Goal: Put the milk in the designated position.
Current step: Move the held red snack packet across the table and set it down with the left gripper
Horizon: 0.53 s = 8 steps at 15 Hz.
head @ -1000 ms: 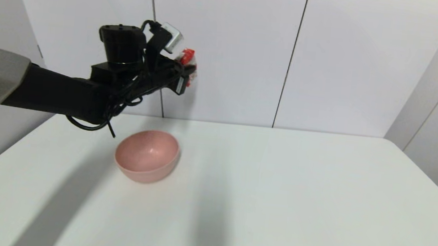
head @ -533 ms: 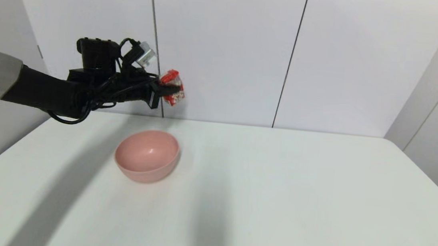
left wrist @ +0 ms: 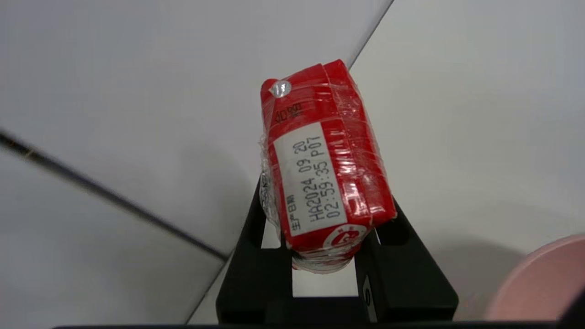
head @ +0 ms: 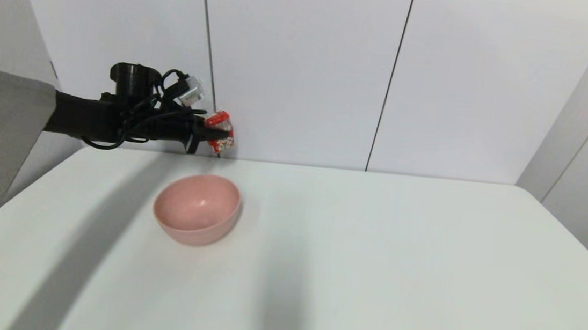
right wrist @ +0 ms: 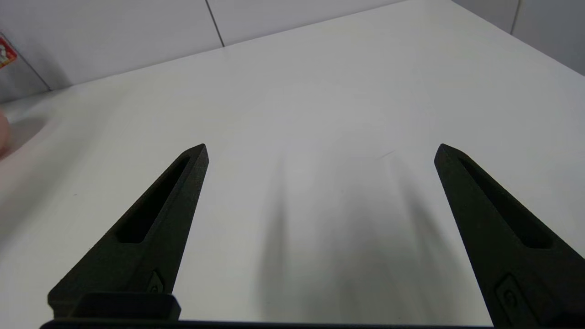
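White tabletop carries a pink bowl toward its far left. Above the far edge, the left pincer, clenched on the milk, has dropped lower and farther back. Right pincer hangs spread.

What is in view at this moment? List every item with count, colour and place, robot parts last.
milk: one, red carton with white label, held in the air over the table's far left edge, by the wall.
bowl: one, pink, upright on the table, left of centre, nearer than the milk.
table: one, white, fills the foreground.
wall panels: white with dark seams, behind the table.
left gripper: one, black, shut on the milk, reaching toward the wall.
right gripper: one, black, open, low over bare tabletop, out of the head view.
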### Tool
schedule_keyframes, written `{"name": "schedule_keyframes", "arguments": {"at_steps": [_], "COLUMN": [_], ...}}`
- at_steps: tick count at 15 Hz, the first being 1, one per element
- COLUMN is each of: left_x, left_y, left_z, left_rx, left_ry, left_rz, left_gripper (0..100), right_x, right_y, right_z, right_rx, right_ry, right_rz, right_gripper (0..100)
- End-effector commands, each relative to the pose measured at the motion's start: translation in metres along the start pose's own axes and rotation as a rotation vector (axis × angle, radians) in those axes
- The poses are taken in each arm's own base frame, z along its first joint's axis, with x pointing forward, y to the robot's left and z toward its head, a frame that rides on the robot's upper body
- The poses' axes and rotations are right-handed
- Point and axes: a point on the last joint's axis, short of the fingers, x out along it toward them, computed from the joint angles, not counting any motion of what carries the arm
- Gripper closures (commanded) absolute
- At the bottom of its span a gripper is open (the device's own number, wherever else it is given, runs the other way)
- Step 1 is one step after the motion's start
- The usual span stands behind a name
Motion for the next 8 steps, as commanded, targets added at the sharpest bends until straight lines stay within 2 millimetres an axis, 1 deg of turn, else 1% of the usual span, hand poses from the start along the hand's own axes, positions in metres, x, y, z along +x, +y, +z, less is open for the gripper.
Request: {"name": "schedule_keyframes", "arguments": {"at_steps": [1, 3, 8], "left_x": [0.010, 0.013, 0.015], "left_y": [0.019, 0.019, 0.017], "left_z": [-0.041, -0.048, -0.053], "left_rx": [-0.034, -0.044, -0.050], "left_ry": [0.035, 0.039, 0.037], "left_rz": [0.003, -0.006, -0.035], "left_gripper": [100, 100, 100], "right_x": [0.000, 0.000, 0.000], "right_y": [0.000, 0.000, 0.000], "right_z": [0.000, 0.000, 0.000], "right_rx": [0.001, 0.001, 0.001], "right_ry": [0.002, 0.002, 0.002], "right_rz": [0.000, 0.000, 0.000], "right_gripper": [0, 0, 0]}}
